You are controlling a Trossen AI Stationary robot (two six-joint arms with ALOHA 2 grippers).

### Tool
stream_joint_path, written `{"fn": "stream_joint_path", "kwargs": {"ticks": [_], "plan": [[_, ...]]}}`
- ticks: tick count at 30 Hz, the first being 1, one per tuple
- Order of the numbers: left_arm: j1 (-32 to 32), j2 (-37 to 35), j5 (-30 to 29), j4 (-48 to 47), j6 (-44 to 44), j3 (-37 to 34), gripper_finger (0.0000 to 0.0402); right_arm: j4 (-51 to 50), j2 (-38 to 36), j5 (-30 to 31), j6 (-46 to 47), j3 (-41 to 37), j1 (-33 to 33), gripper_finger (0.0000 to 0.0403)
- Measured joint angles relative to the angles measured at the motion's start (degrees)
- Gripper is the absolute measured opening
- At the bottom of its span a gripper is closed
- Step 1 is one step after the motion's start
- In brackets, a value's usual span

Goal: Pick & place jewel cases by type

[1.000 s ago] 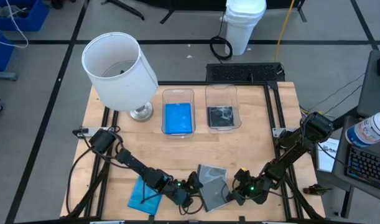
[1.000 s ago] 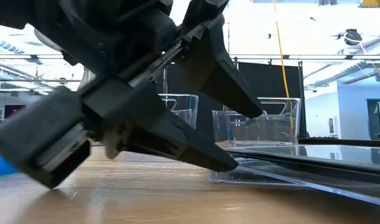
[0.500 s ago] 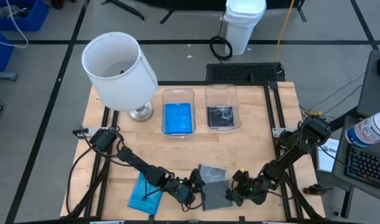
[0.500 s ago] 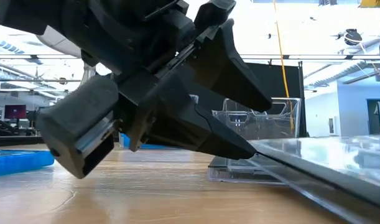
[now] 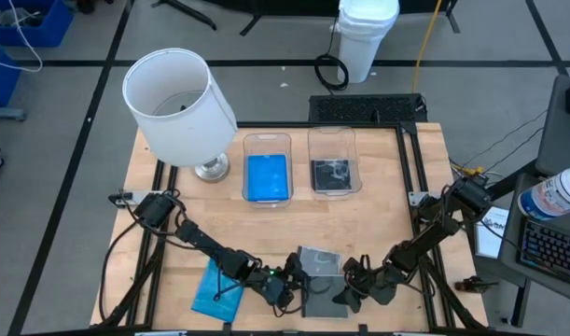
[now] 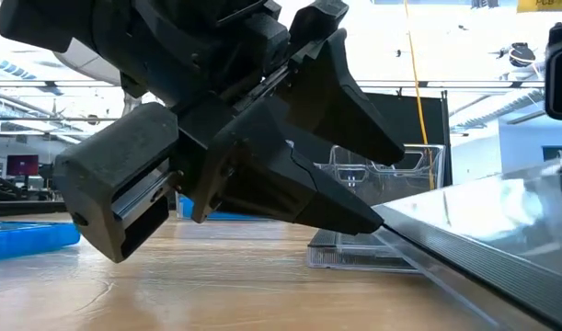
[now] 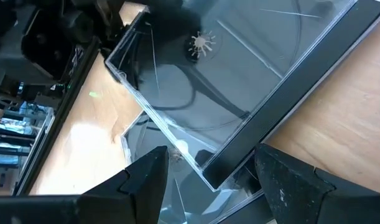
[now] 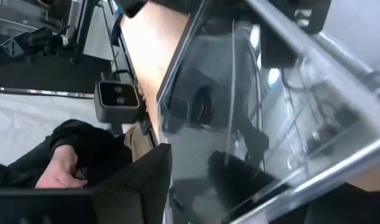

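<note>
At the near edge of the surface (image 5: 378,201), between our two arms, lies the clear case (image 5: 319,280) with the dark grey inside, and both claws are at it at once. Our left claw (image 5: 290,278) comes in from the left and has its fingers astride the case's dark spine edge; the left wrist view shows one finger on each side of that edge, not clamped on it, with the case (image 7: 239,87) tilted up off a second clear case lying flat beneath. Our right claw (image 5: 352,287) reaches in from the right to the opposite edge; its wrist view shows the clear face (image 8: 252,106) pressed close between its fingers, but we cannot tell whether they have truly closed on it or merely bracket it.

The low view confirms the tilt: the case (image 6: 483,239) slopes up to the right, off the wood.

What the next move turns on, we judge, is that the case runs crosswise between the claws, spine towards the left arm and free edge towards the right, so the two reach it from opposite ends, but the left does not hold it.

The bin with the grey case (image 5: 333,161) stands at the far side, nearer the right arm; the bin with the blue case (image 5: 267,168) is just beside it. Another blue case (image 5: 217,291) lies near the left arm, untouched.
</note>
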Motion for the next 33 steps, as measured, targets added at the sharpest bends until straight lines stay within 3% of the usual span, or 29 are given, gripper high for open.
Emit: {"fn": "stream_joint_path", "kwargs": {"ticks": [9,13,23,28,33], "plan": [[-0.2,0.0,-0.1,-0.1,-0.7,0.0,0.0241,0.3,0.0,0.5,-2.1,-0.1,-0.6,0.0049],[-0.9,-0.1,-1.2,0.1,0.0,0.0,0.0241,2.2,0.0,0.3,-3.8,-0.2,-0.5,0.0012],[-7.0,-3.1,-22.7,-3.0,-3.0,0.1,0.0241,10.4,0.2,0.0,-13.3,-0.2,-0.6,0.0009],[-10.9,-6.2,-29.7,-12.2,-8.1,0.1,0.0241,13.4,0.2,-0.1,-15.9,-0.2,-0.5,0.0007],[-13.2,-8.7,-33.1,-25.4,-21.1,0.1,0.0241,15.3,-2.4,0.0,-21.0,-0.1,-0.5,0.0007]]}}
